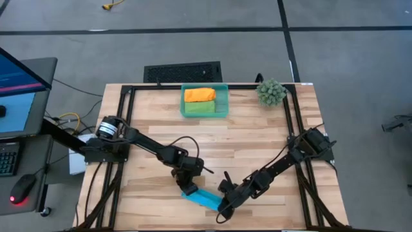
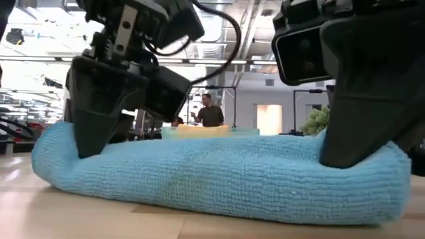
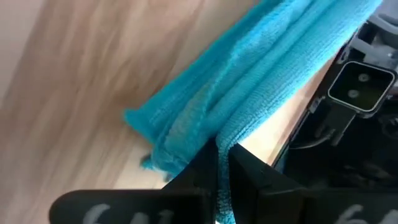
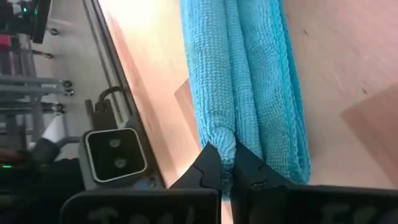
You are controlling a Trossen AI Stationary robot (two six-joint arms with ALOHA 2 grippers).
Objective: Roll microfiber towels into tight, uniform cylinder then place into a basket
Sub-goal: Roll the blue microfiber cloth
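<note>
Behind the blue towel [image 2: 219,179] both end effectors pinch, only the low view shows a person [image 2: 211,111].

Both arms are matte black with jointed links and looping black cables. The left arm [image 1: 138,143] carries a silver-ringed motor; each pincer has tapered black fingers [image 4: 211,171] and a white-framed camera.

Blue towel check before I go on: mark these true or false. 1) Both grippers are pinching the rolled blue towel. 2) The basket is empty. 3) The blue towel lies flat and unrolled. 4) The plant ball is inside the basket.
1) True: left gripper and right gripper are each shut on an end of the blue towel.
2) False: the basket holds an orange towel and a green towel.
3) False: it is rolled.
4) False: the plant ball sits on the table beside it.
</note>
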